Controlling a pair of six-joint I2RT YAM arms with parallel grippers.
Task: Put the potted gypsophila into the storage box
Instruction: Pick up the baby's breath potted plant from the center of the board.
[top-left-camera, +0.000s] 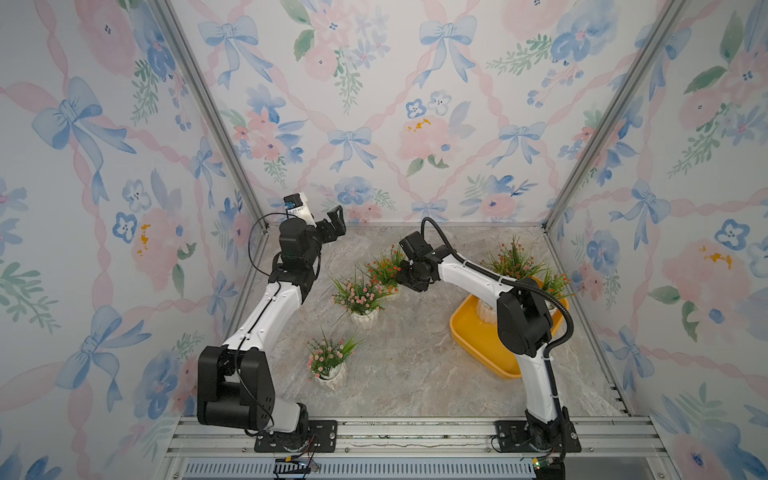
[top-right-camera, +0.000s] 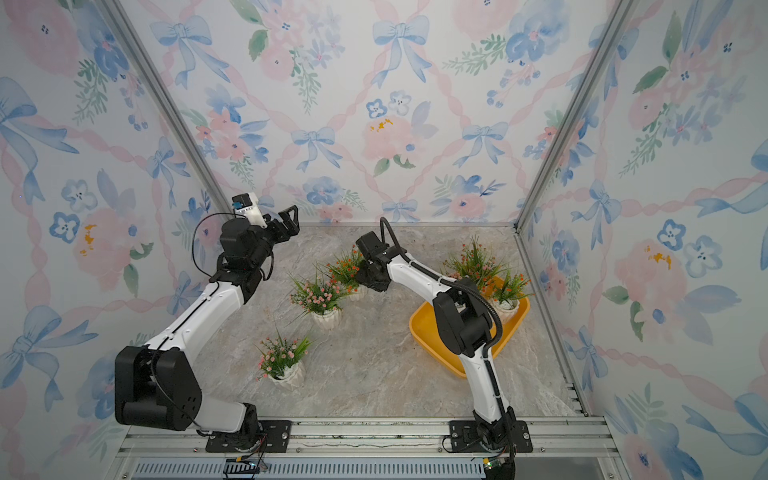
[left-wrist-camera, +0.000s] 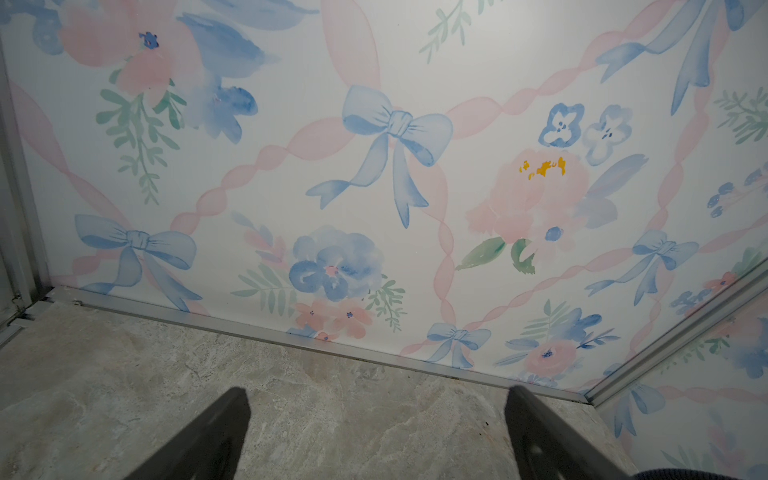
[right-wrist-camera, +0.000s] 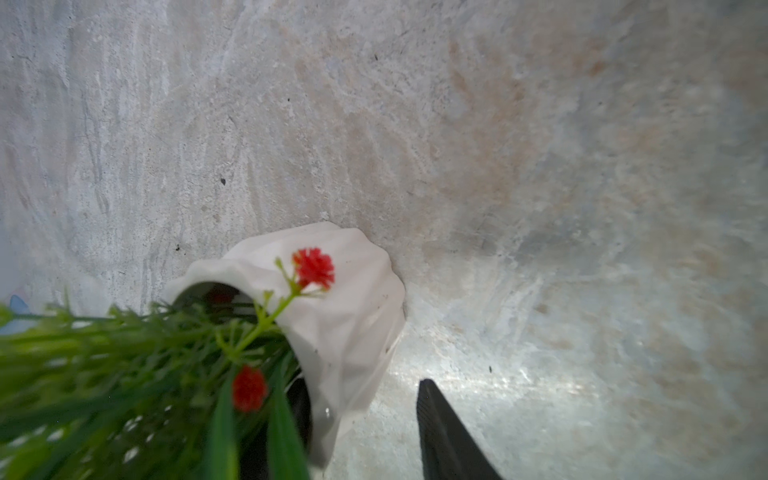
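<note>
Three potted gypsophila stand on the stone floor: an orange-red one (top-left-camera: 384, 268) (top-right-camera: 347, 266), a pink one (top-left-camera: 359, 297) in front of it, and another pink one (top-left-camera: 328, 357) nearer the front. At least two more (top-left-camera: 513, 259) (top-left-camera: 555, 284) sit in the yellow-orange storage box (top-left-camera: 473, 332) (top-right-camera: 432, 328), partly hidden by my right arm. My right gripper (right-wrist-camera: 361, 386) straddles the white wall of the orange-red plant's pot (right-wrist-camera: 345, 316). One finger (right-wrist-camera: 440, 432) stands outside with a small gap; leaves hide the other. My left gripper (left-wrist-camera: 378, 399) (top-left-camera: 336, 224) is open, raised by the back wall.
Flowered walls with metal posts close in the back and both sides. The box sits against the right wall. My right forearm (top-left-camera: 469, 278) reaches over the box's back-left part. Both arm bases are bolted to the front rail (top-left-camera: 415, 436).
</note>
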